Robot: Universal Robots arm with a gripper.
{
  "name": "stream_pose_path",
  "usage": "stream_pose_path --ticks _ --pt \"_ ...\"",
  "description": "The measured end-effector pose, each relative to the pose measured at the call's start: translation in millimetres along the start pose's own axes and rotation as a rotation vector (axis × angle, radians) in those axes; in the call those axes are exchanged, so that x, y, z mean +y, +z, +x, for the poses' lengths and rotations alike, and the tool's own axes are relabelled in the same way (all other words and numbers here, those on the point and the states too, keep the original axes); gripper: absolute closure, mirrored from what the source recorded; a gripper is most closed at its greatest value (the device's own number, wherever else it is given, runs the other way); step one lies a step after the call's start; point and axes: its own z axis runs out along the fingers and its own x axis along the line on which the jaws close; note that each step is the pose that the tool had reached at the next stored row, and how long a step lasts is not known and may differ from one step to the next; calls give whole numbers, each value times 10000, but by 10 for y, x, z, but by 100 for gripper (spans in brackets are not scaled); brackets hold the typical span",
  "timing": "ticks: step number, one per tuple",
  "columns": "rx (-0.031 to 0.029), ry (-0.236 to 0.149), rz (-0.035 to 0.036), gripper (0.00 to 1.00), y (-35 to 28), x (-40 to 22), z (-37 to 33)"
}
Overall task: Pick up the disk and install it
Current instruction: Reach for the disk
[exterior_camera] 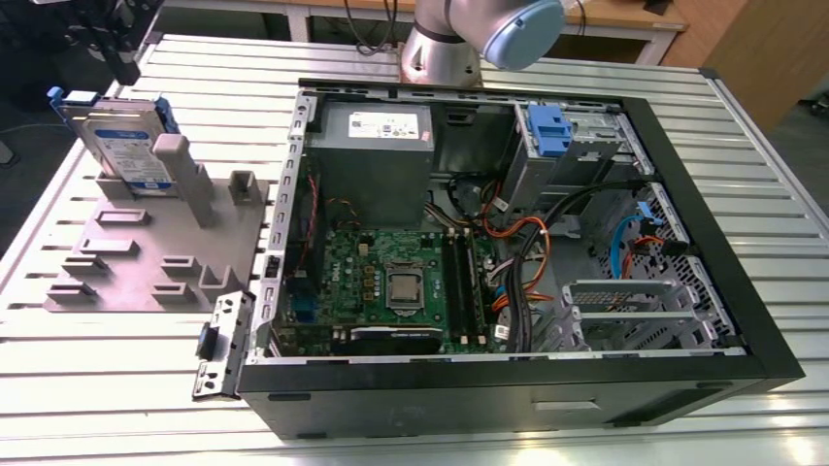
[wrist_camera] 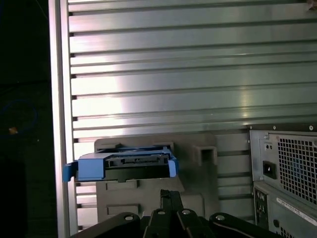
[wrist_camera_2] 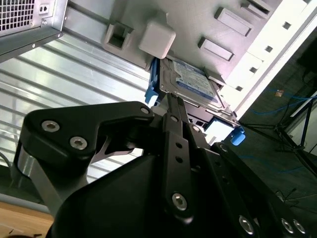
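The disk (exterior_camera: pixel 130 146), silver with a white-and-blue label and a blue bracket, stands on edge in a slot of the grey holder (exterior_camera: pixel 136 262) at the exterior view's left. My gripper (exterior_camera: pixel 126 70) hangs just above and behind its top edge, apart from it. In the second wrist view the disk (wrist_camera_2: pixel 195 82) lies just past the black fingers (wrist_camera_2: pixel 173 119). In the first wrist view the disk's blue-framed edge (wrist_camera: pixel 124 166) sits beyond the fingertips (wrist_camera: pixel 171 196), which stand together with nothing between them.
The open black computer case (exterior_camera: pixel 725 291) lies on the slatted metal table (exterior_camera: pixel 116 388), right of the holder. Inside are a grey power-supply box (exterior_camera: pixel 376 146), a motherboard (exterior_camera: pixel 388 282), cables and a drive bay with a blue latch (exterior_camera: pixel 550 131). The arm's base (exterior_camera: pixel 447 44) stands behind the case.
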Motion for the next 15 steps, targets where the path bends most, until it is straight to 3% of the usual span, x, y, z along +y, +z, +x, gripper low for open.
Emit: stream_pose_path --ticks 3,10,15 --pt "-1 -2 0 89 7 -5 78" --pt "-1 -1 -1 89 38 53 358" --pt "0 -1 0 89 89 58 550"
